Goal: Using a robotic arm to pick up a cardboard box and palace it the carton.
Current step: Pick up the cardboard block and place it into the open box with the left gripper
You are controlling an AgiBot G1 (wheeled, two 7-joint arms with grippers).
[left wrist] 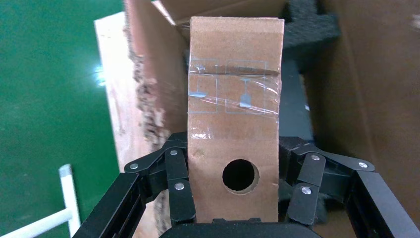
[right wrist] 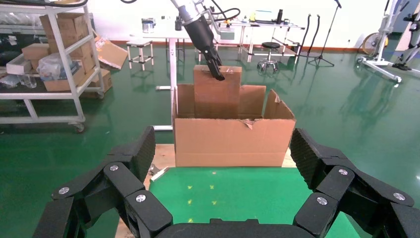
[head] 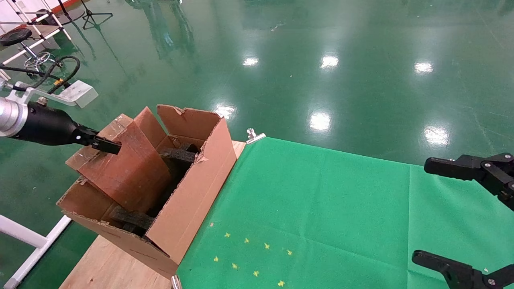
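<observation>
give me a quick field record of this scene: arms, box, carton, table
left gripper: shut on the box, over the carton
box: tilted, lower end inside the carton, taped face with a round hole toward the wrist
carton: open, flaps up, on the table's left end, black foam inside
right gripper: open, idle over the right side of the table
table: green cloth, small yellow marks near the front
step: box not yet released

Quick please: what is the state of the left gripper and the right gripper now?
Left gripper: closed on the cardboard box, held over the carton.
Right gripper: open, holding nothing, above the green cloth.
</observation>
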